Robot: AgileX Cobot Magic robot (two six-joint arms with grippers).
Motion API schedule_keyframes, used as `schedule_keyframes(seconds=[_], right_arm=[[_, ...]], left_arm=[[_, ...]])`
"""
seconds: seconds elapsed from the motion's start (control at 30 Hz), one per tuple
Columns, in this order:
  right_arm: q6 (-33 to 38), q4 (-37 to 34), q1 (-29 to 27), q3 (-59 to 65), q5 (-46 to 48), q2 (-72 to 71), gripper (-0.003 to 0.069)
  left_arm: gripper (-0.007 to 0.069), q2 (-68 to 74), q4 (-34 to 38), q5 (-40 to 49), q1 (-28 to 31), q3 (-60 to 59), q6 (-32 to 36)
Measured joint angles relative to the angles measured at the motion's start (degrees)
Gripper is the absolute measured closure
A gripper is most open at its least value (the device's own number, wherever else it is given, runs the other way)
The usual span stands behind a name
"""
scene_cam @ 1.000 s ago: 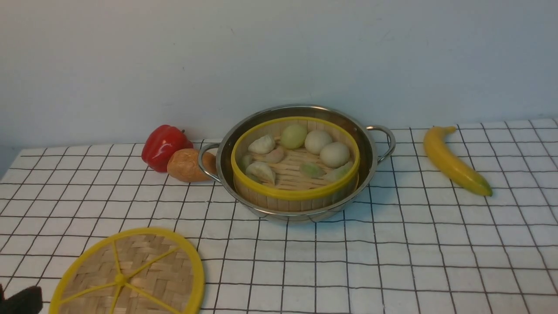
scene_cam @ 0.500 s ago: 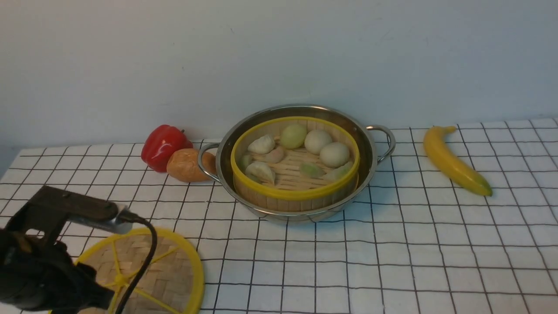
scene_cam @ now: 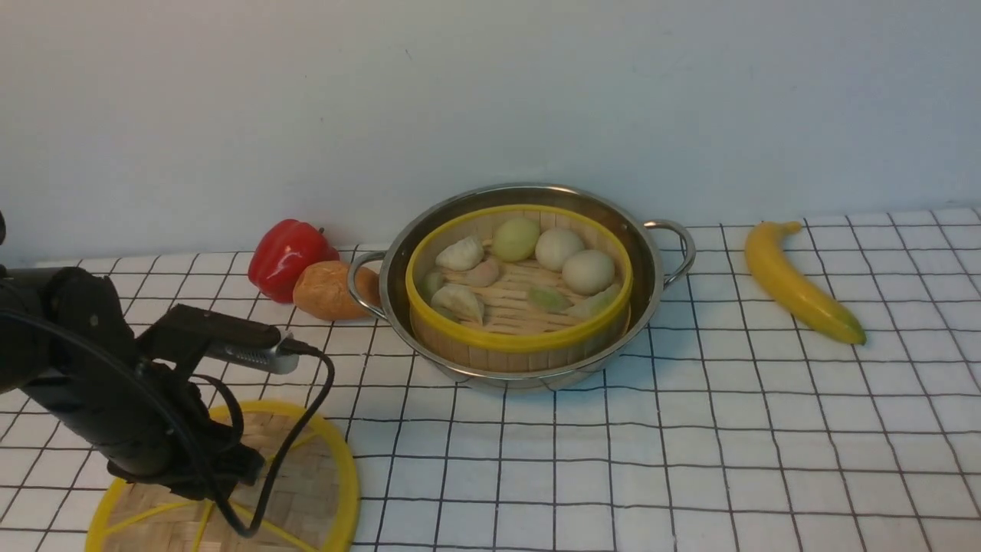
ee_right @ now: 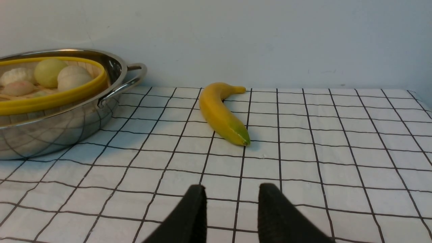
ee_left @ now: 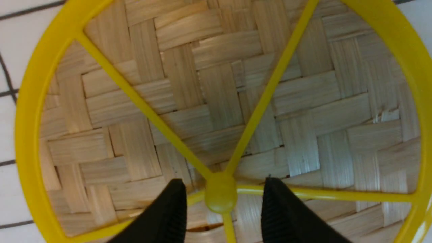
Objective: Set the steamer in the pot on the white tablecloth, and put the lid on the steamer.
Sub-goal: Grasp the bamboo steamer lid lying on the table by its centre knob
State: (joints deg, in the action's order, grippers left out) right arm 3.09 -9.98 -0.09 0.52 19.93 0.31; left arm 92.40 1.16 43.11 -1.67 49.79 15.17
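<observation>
The lid [ee_left: 216, 111] lies flat on the white tablecloth [scene_cam: 690, 460] at the table's near left, well apart from the pot [scene_cam: 651, 284], where the steamer [scene_cam: 520, 341] already sits. The left end effector [ee_left: 223, 184] hangs over the lid with jaws part-open, one finger on either side of the small centre knob [ee_left: 221, 194]. The knob looks small and smooth, so closing off-centre would likely pinch a spoke or slip off. A shallow grip could let the flat disc tilt and catch the steamer's rim. The right end effector [ee_right: 233, 187] is part-open and holds nothing, well short of the banana [ee_right: 221, 111]
</observation>
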Motion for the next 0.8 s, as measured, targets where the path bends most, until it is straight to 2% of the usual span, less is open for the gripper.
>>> schedule_keyframes(seconds=[0.23,0.3,0.37,0.47,0.6,0.8], right_arm=[[0.0,0.0,0.0,0.0,0.0,0.0,0.0419],[0.0,0.0,0.0,0.0,0.0,0.0,0.0419],[0.0,0.0,0.0,0.0,0.0,0.0,0.0419],[0.0,0.0,0.0,0.0,0.0,0.0,0.0419],[0.0,0.0,0.0,0.0,0.0,0.0,0.0419],[0.0,0.0,0.0,0.0,0.0,0.0,0.0419]], left_arm=[[0.0342,1.9,0.0,0.0,0.0,0.1,-0.2],[0.0385,1.9,0.0,0.1,0.0,0.1,-0.2],[0.0469,1.9,-0.1,0.4,0.0,0.1,-0.2],[0.0514,1.9,-0.2,0.4,0.0,0.1,-0.2],[0.0510,1.9,-0.2,0.7,0.0,0.2,-0.2],[0.0510,0.0,-1.2,11.8,0.0,6.5,0.0]])
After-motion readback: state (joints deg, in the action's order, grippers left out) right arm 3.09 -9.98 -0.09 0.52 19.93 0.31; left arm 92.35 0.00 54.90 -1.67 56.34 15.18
